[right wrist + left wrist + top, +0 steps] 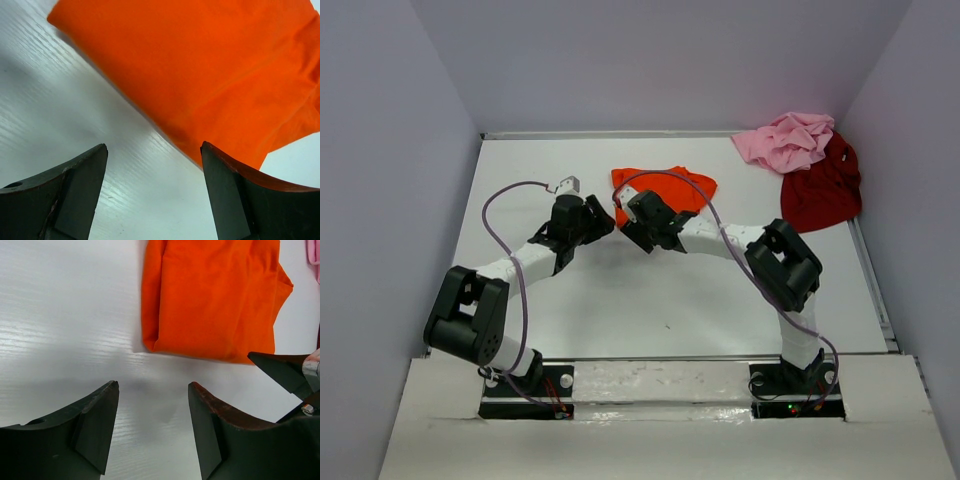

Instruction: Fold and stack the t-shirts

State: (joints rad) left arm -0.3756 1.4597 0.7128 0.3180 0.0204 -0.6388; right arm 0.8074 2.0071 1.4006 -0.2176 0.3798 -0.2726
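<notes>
A bright orange cloth t-shirt is seen folded into a compact, roughly rectangular shape on the white surface, towards the far middle. A light pink cloth t-shirt is seen crumpled in the far right corner. A dark red cloth t-shirt is spread loosely just beside it on the near side, its far edge overlapped by the pink cloth. Both are set apart from the orange one.

The left end effector and the right end effector are seen close together, tips nearly meeting, at the near left corner of the orange t-shirt.

In the left wrist view, the left end effector is shown with its jaws apart and nothing between them, over bare surface just short of the folded edge of the orange t-shirt. A black fingertip of the right end effector is seen entering from the right.

In the right wrist view, the right end effector is shown spread wide and empty. The orange t-shirt is seen lying flat beyond the jaws, its edge running close past one finger; whether cloth and finger touch cannot be told.
</notes>
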